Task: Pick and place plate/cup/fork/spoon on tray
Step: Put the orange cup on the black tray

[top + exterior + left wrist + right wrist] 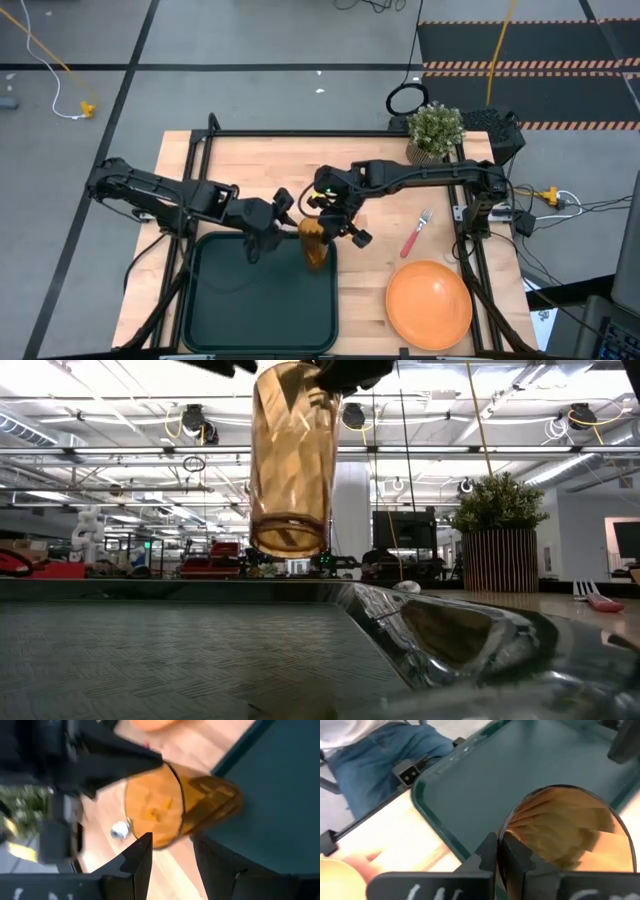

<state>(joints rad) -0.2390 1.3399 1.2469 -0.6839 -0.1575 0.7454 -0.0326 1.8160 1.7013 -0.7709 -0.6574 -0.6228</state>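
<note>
While the right gripper (509, 851) pinches the translucent amber cup's (314, 243) rim mid-frame over the dark tray's (260, 330) edge, it could tip; left gripper (172, 851) gapes.

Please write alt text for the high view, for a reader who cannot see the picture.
Seen from above, the right gripper holds the cup by its rim over the tray's right edge, with the left gripper open just beside it. The plate and fork lie on the table to the right.
</note>
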